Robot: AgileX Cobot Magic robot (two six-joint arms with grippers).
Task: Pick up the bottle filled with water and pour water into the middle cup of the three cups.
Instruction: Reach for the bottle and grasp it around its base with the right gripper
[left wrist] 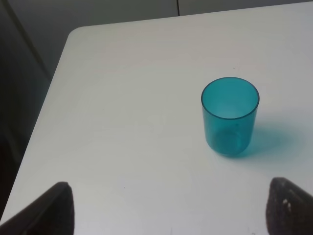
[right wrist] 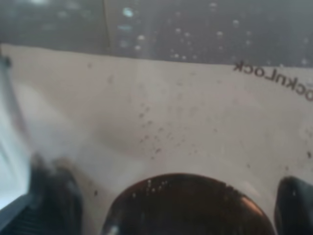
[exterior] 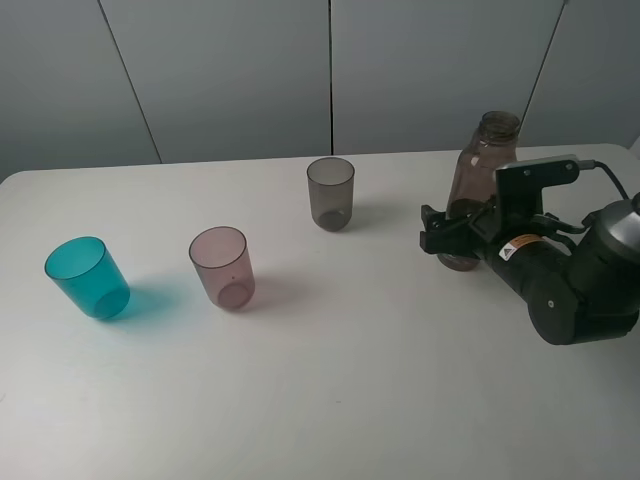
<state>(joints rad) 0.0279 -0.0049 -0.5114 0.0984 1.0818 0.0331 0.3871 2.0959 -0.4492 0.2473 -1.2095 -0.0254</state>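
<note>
Exterior high: bottle [exterior: 482, 165] stands upright at the right rear of the counter [exterior: 330, 400]. The right pincer [exterior: 455, 238] straddles its lower body. The middle cup [exterior: 222, 267] sits between teal cup [exterior: 88, 278] and grey cup [exterior: 330, 193], well apart from the bottle.

Left wrist: left pincer [left wrist: 171, 215] spread wide, empty; teal cup ahead.

Right wrist: bottle wall fills the view. The fingers [right wrist: 54, 191] are spread wide either side of it.

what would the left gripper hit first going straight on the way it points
Probably the teal cup, ahead of the open left gripper, slightly off its centre line; depth is unclear, so the table might come first.
</note>
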